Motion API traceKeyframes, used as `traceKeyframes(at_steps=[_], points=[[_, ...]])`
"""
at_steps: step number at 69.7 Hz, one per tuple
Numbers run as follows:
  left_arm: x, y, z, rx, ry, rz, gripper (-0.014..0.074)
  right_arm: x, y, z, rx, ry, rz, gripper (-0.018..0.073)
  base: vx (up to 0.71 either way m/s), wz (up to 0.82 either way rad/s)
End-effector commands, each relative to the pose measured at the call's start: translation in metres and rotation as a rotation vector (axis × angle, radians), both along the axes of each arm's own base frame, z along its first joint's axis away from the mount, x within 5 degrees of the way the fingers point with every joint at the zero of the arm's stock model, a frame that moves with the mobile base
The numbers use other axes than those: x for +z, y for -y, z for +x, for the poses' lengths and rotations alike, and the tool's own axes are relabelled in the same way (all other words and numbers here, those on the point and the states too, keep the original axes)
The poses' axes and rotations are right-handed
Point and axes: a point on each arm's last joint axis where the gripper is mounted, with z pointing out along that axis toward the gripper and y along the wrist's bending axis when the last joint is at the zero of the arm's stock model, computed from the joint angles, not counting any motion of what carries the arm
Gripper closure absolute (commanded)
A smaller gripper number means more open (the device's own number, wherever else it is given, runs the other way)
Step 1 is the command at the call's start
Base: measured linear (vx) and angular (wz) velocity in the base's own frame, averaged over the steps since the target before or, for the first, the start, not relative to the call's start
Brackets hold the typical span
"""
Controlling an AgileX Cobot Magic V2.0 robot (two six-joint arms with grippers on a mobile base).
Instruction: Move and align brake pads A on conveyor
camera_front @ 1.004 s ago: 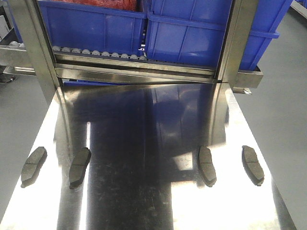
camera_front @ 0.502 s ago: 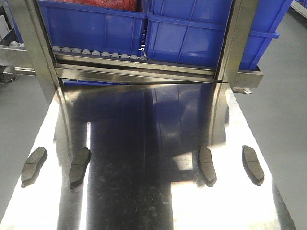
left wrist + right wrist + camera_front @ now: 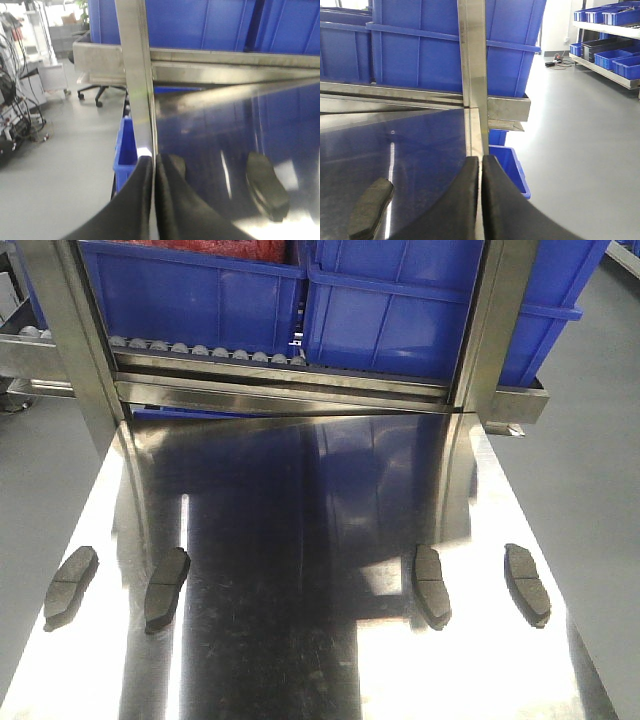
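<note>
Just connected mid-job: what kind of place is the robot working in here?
Most likely a factory or parts-warehouse workcell: blue bins sit on a roller rack behind a shiny steel tabletop, four brake pads lie on that tabletop, and more bins fill shelving across the grey floor.

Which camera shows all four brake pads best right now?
The exterior front-facing view: all four brake pads lie unobstructed on the steel tabletop. The left wrist view shows one whole, another half hidden behind the left gripper. The right wrist view shows only one.
</note>
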Motion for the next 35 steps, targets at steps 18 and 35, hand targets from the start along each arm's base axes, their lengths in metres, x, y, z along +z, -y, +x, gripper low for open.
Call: traceKeyframes(at_steps=[18, 35], points=[[0.043, -0.001, -0.006, 0.011, 0.358, -0.049, 0.0603, 0.002, 0.0, 0.0, -0.008, 0.075, -0.01, 0.0566, 0.0, 0.0], [0.097, 0.0, 0.015, -0.005, 0.048, -0.027, 0.0603, 0.002, 0.0, 0.0, -0.008, 0.075, -0.01, 0.0566, 0.0, 0.0]])
